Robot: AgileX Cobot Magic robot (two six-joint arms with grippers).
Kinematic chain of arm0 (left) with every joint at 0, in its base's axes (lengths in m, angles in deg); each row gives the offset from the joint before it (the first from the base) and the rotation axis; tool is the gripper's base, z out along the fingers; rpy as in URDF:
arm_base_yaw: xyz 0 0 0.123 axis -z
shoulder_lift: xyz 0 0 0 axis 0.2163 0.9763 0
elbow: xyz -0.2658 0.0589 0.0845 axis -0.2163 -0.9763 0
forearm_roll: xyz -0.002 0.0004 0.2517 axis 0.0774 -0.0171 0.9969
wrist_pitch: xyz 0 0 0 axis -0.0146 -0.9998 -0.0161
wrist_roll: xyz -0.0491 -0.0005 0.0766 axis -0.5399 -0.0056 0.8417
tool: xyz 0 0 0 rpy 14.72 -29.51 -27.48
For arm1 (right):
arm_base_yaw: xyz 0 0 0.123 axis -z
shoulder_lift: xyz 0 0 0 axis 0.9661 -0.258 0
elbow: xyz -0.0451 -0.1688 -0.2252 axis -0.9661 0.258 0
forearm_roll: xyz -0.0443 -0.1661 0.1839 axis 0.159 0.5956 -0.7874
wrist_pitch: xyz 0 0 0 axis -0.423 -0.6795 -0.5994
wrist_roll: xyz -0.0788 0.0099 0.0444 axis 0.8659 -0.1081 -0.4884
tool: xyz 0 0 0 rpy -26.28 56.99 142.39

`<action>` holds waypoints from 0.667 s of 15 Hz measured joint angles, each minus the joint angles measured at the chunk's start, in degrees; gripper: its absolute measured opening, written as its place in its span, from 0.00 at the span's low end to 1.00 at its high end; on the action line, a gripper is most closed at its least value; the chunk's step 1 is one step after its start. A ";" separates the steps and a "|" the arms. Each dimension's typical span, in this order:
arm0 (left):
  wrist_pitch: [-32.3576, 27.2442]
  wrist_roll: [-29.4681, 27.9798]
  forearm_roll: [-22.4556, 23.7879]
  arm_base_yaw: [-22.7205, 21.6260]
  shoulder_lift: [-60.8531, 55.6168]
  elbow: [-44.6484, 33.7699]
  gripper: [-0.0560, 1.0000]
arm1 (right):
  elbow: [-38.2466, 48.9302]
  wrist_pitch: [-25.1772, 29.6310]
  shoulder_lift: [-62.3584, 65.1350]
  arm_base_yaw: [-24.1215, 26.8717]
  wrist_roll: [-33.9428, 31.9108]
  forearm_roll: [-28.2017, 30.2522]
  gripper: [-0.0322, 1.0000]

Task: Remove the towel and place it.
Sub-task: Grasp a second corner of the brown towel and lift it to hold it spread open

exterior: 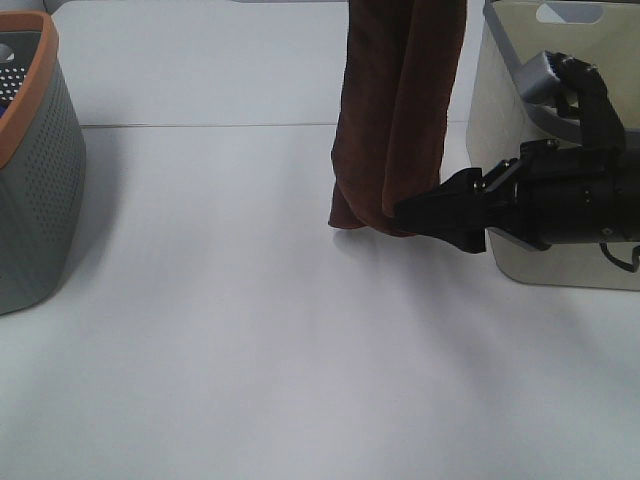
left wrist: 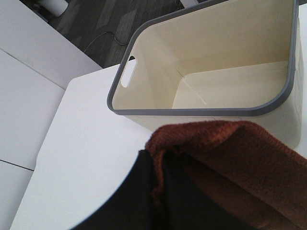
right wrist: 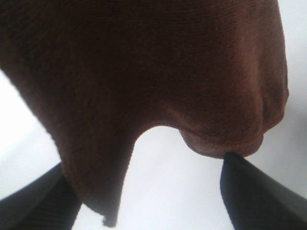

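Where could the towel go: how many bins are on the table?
2. A gray orange-rimmed basket at the table's left edge; a beige bin at the right, behind the right arm. Others may lie out of view.

Table lies open between grey basket and hanging towel beside beige bin.

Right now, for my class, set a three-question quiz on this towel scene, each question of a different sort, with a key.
1. True or false: the towel lies flat on the table.
2. The right gripper is: A) open at the towel's lower edge; B) shut on the bin's rim; C) out of view.
3. Fill in: the visible floor of the beige bin is ____.

Key: 1 false, it hangs upright; 2 A; 3 empty.
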 joint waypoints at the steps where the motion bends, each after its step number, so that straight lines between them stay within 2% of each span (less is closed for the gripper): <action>1: 0.00 0.00 0.00 0.00 0.00 0.00 0.07 | -0.69 0.80 0.00 0.00 0.00 0.00 0.66; 6: 0.00 0.00 0.00 0.00 0.00 0.00 0.07 | -3.90 2.92 -2.58 0.00 0.00 -0.06 0.62; 8: 0.00 0.00 0.00 0.00 0.00 0.00 0.07 | -3.90 3.27 -4.13 0.00 0.00 -0.06 0.54; 10: 0.00 0.00 0.00 0.00 0.00 0.00 0.07 | -3.90 3.27 -4.24 0.00 0.00 -0.06 0.42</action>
